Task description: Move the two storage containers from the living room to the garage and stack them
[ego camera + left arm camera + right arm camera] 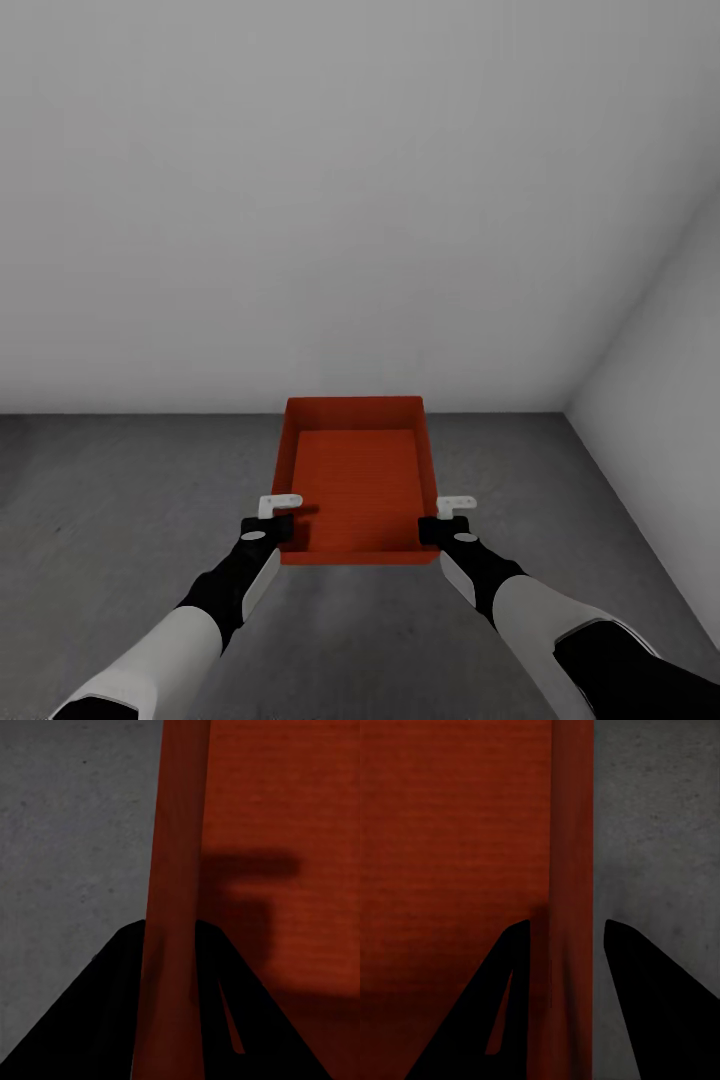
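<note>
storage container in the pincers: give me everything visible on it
The storage container is a red-orange rectangular open-top bin, smooth plastic-looking walls, faintly ribbed bottom, nothing inside. It sits level, long axis pointing away from the robot toward the grey-white wall, above the dark grey mottled floor; whether it rests on the floor cannot be told. The left pincer straddles its left wall and the right pincer its right wall, one finger inside and one outside each, near the close end.
</note>
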